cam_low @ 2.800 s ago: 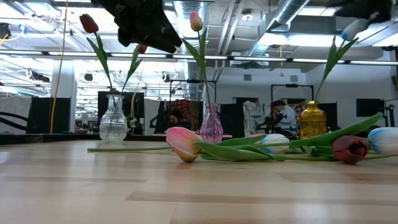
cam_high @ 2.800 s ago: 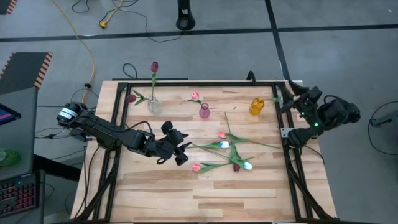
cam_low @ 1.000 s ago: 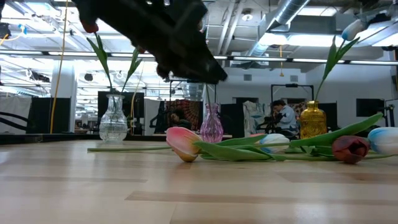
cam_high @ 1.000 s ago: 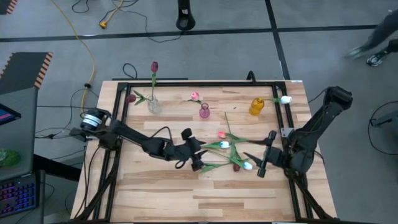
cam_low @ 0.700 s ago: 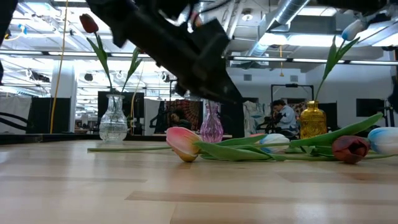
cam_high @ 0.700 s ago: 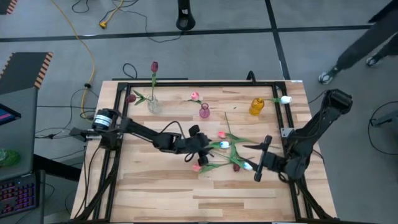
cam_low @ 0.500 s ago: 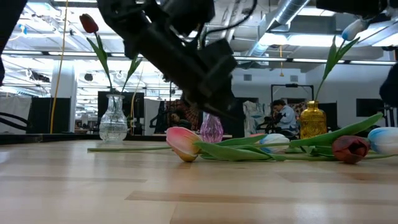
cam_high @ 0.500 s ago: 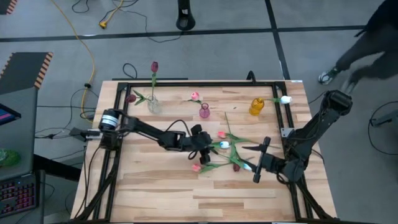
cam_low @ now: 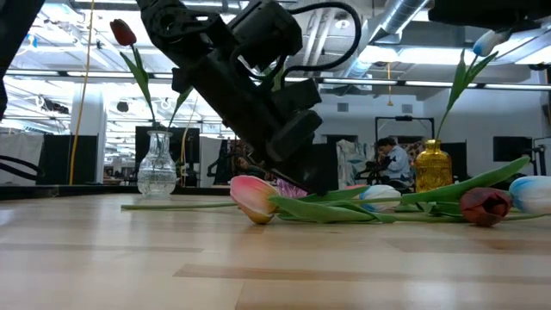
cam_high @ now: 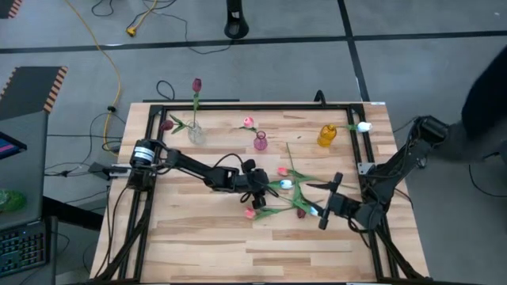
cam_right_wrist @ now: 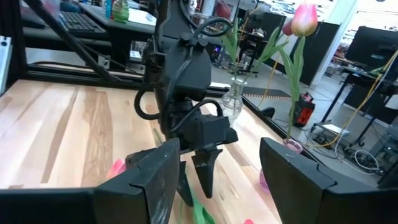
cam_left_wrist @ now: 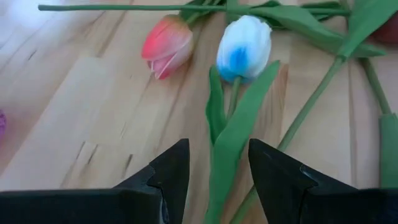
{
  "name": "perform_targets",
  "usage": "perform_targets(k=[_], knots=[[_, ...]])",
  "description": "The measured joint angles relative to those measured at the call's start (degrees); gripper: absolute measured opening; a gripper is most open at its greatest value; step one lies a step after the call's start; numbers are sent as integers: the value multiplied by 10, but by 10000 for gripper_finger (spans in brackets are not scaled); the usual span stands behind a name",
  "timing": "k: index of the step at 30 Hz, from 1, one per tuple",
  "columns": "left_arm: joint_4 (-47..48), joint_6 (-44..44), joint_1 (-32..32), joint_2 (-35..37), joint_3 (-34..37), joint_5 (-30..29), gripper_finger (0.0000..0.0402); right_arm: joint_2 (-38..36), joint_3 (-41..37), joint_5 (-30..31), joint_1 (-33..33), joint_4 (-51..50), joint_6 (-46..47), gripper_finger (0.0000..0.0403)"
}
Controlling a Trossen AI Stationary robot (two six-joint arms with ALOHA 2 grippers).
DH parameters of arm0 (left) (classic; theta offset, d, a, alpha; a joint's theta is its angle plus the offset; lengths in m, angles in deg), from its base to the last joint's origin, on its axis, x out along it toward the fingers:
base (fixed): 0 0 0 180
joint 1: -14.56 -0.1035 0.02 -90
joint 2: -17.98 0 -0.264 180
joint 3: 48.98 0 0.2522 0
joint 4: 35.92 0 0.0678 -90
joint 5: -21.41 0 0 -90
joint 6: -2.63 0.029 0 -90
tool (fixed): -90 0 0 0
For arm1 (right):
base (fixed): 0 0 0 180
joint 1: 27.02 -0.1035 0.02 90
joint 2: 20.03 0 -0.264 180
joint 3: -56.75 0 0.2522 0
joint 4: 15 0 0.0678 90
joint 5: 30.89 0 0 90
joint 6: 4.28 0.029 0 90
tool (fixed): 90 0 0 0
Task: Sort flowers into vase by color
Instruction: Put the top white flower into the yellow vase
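Loose flowers lie in a tangle on the bench around its middle and toward the right edge: a pink head nearest the front, a white and blue head beside another pink head, a dark red one and a white one further right.

Along the back edge stand three vases. The clear vase near the back left corner holds dark red tulips. The pink vase at the middle holds a pink tulip. The amber vase toward the back right corner holds a white tulip.

The left gripper is low over the pile, its fingers spread apart on either side of a green leaf, not closed on it. The right gripper hovers near the white head by the right edge, fingers wide apart and empty.
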Motion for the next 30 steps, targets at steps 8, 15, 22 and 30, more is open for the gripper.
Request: perform_targets(k=[8,15,22,30], knots=[[35,-10,0,0,0,0,153,0,0,0,7,0,2,249],[38,-11,-2,0,0,-15,153,0,0,-1,7,0,4,249],[51,-22,-2,0,0,-10,151,0,0,-1,7,0,4,249],[73,-25,-3,0,0,-5,91,0,0,-1,7,0,3,249]])
